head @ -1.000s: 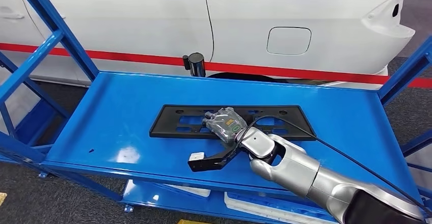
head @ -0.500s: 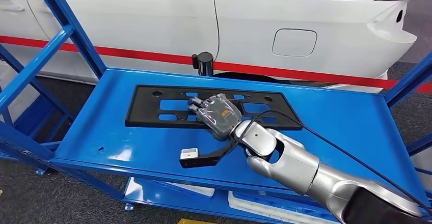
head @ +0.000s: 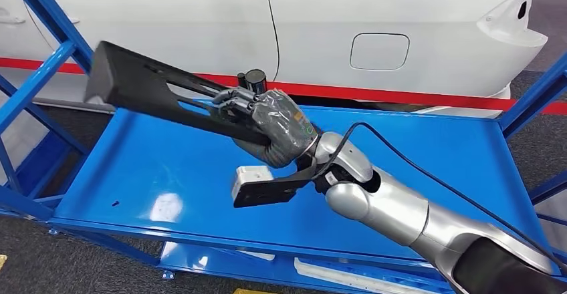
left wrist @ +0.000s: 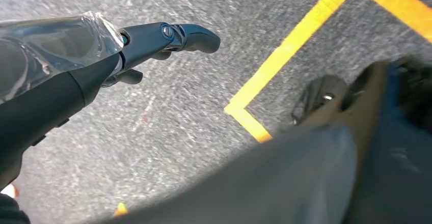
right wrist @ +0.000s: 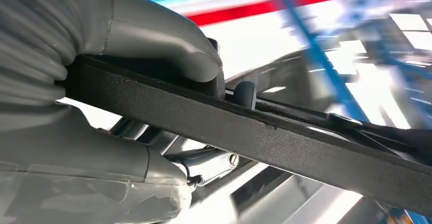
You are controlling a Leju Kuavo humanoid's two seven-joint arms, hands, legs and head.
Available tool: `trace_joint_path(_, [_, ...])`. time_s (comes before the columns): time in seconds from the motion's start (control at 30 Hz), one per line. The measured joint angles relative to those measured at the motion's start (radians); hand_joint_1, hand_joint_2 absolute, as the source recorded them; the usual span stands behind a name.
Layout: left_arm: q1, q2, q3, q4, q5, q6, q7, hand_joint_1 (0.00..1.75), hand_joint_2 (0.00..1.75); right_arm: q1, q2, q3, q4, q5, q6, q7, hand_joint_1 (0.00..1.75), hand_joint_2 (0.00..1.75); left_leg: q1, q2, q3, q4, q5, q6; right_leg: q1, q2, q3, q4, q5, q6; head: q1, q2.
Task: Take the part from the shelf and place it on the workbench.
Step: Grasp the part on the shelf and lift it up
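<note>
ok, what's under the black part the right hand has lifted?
Under the black part, held tilted by the right hand, lies bare blue shelf. The hand hides the shelf directly beneath its grip.

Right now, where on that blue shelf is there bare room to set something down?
The blue shelf is bare right of the right hand, out to the frame post, and at its front left corner. The middle is crowded: the hand holds the black part tilted above it.

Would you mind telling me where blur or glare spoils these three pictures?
Head view: sharp, with a glare patch on the blue shelf. Left wrist view: floor streaked with motion blur, left hand crisp. Right wrist view: background blown out and smeared; right hand and black part stay sharp.
</note>
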State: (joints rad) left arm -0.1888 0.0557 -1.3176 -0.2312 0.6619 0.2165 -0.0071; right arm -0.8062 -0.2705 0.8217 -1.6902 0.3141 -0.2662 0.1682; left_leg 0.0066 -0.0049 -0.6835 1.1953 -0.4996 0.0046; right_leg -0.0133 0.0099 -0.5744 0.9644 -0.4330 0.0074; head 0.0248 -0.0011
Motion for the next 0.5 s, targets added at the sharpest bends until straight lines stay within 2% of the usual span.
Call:
trace_joint_path(0.07, [0.003, 0.0, 0.005, 0.0, 0.008, -0.004, -0.015, 0.0, 1.75, 0.007, -0.002, -0.02, -0.051, -0.176, -0.005, -0.071, 1.75, 1.75, -0.002, -0.001, 0.071, -0.156, 0.071, 0.007, 0.002, 0.003, 0.004, 0.0, -0.004, 0.004, 0.0, 0.0])
trace_joint_path(0.1, [0.004, 0.0, 0.008, 0.0, 0.012, -0.004, -0.022, 0.0, 1.75, 0.016, -0.003, -0.032, -0.077, -0.256, -0.002, -0.108, 1.75, 1.75, -0.004, -0.001, 0.097, -0.211, 0.09, 0.011, 0.003, 0.004, 0.005, 0.0, -0.006, 0.007, 0.0, 0.0])
trace_joint_path(0.13, [0.007, 0.0, 0.012, 0.0, 0.016, -0.005, -0.028, 0.0, 1.75, 0.03, -0.005, -0.043, -0.102, -0.33, 0.005, -0.145, 1.75, 1.75, -0.006, -0.002, 0.111, -0.24, 0.095, 0.014, 0.005, 0.004, 0.004, 0.0, -0.007, 0.01, 0.0, 0.0])
trace_joint_path(0.2, [0.016, 0.0, 0.021, 0.0, 0.025, -0.004, -0.044, 0.0, 1.75, 0.074, -0.009, -0.064, -0.149, -0.46, 0.033, -0.217, 1.75, 1.75, -0.009, -0.003, 0.115, -0.248, 0.092, 0.022, 0.006, 0.005, 0.006, -0.003, -0.008, 0.017, 0.001, 0.0])
trace_joint_path(0.27, [0.025, -0.001, 0.029, 0.0, 0.034, 0.002, -0.064, 0.0, 1.75, 0.126, -0.014, -0.08, -0.19, -0.557, 0.067, -0.279, 1.75, 1.75, -0.005, -0.002, 0.121, -0.256, 0.094, 0.032, 0.005, 0.003, 0.003, 0.014, -0.026, 0.025, 0.002, 0.0])
trace_joint_path(0.3, [0.027, -0.002, 0.033, 0.0, 0.04, 0.006, -0.076, 0.0, 1.75, 0.151, -0.016, -0.086, -0.207, -0.591, 0.083, -0.304, 1.75, 1.75, -0.003, -0.002, 0.125, -0.26, 0.096, 0.038, 0.005, 0.002, -0.012, 0.05, -0.049, 0.029, 0.002, 0.0])
trace_joint_path(0.33, [0.028, -0.002, 0.039, 0.0, 0.048, 0.011, -0.09, 0.0, 1.75, 0.177, -0.018, -0.091, -0.223, -0.617, 0.098, -0.325, 1.75, 1.75, -0.003, -0.001, 0.128, -0.261, 0.095, 0.042, 0.004, 0.001, -0.037, 0.11, -0.082, 0.03, 0.002, 0.0])
trace_joint_path(0.4, [0.03, -0.004, 0.051, 0.0, 0.062, 0.017, -0.122, 0.0, 1.75, 0.235, -0.02, -0.094, -0.246, -0.647, 0.121, -0.354, 1.75, 1.75, -0.004, -0.001, 0.131, -0.261, 0.093, 0.047, 0.005, 0.001, -0.104, 0.252, -0.142, 0.033, 0.003, 0.0])
trace_joint_path(0.43, [0.031, -0.005, 0.057, 0.0, 0.067, 0.019, -0.137, 0.0, 1.75, 0.263, -0.021, -0.094, -0.256, -0.654, 0.128, -0.363, 1.75, 1.75, -0.004, -0.001, 0.132, -0.261, 0.092, 0.049, 0.004, 0.001, -0.127, 0.294, -0.151, 0.034, 0.003, 0.0])
trace_joint_path(0.47, [0.033, -0.006, 0.062, 0.0, 0.07, 0.02, -0.15, 0.0, 1.75, 0.287, -0.022, -0.093, -0.264, -0.658, 0.133, -0.369, 1.75, 1.75, -0.003, -0.002, 0.133, -0.261, 0.09, 0.049, 0.002, 0.0, -0.131, 0.296, -0.14, 0.036, 0.003, 0.0])
trace_joint_path(0.5, [0.035, -0.007, 0.068, 0.0, 0.072, 0.022, -0.162, 0.0, 1.75, 0.305, -0.023, -0.093, -0.273, -0.661, 0.136, -0.373, 1.75, 1.75, -0.002, -0.002, 0.135, -0.259, 0.089, 0.047, 0.0, -0.001, -0.115, 0.256, -0.112, 0.037, 0.003, 0.0])
